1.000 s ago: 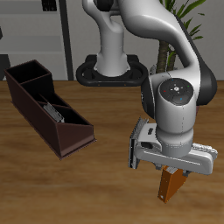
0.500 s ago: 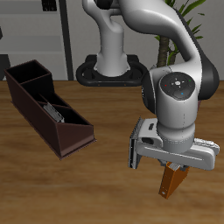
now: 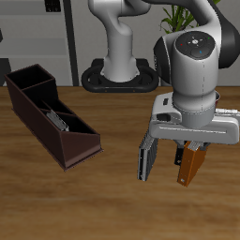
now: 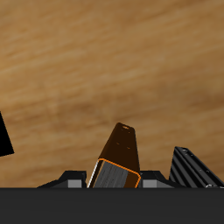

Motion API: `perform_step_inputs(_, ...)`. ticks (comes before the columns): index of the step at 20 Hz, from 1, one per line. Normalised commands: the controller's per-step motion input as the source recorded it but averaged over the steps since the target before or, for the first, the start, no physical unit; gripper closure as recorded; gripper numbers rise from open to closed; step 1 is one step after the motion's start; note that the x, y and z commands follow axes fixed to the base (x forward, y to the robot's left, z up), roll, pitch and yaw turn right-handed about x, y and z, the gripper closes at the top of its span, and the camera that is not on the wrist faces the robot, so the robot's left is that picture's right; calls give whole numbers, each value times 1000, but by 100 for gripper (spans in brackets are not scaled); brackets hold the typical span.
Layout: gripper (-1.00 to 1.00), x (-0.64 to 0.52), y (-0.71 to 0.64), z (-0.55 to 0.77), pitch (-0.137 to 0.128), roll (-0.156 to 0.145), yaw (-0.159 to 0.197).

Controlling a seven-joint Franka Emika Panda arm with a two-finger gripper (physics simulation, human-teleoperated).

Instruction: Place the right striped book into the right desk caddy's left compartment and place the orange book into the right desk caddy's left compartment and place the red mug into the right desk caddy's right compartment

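Exterior view: the gripper (image 3: 192,148) hangs above the table (image 3: 112,211), clamped on the orange book (image 3: 192,165). The book hangs below the fingers, clear of the wood, its long side close to vertical. The wrist view confirms the hold: the orange book (image 4: 119,157) runs out from between the finger bases over bare wood grain.

Just beside the gripper, at 9 o'clock from the orange book, a darker grey striped book (image 3: 148,159) stands on edge under the hand's near side; whether it touches the gripper cannot be told. In the wrist view a dark ridged edge (image 4: 194,168) shows beside the orange book, probably the same book.

The right desk caddy (image 3: 52,114) sits well apart, at about 9 o'clock from the gripper. Its long low left compartment (image 3: 66,124) holds the right striped book (image 3: 58,120), lying inside at a slant. The tall right compartment (image 3: 28,82) is at the farther end; its inside is dark and cannot be read.

Red mug: mostly hidden behind the hand in the exterior view, a bit of it showing at the hand's right.
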Motion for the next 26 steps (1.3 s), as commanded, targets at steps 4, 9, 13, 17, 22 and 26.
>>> perform_step_inputs(4, 100, -492, -32, 639, -78, 43, 125)
perform_step_inputs(9, 100, -483, -103, 511, -29, 40, 135)
perform_step_inputs(13, 100, -341, -306, 413, -10, -4, 93)
perform_step_inputs(17, 100, -440, -229, 392, -34, 52, 147)
perform_step_inputs(22, 100, -353, -157, 279, -26, 32, 102)
perform_step_inputs(26, 100, -432, -196, 267, -41, 49, 121)
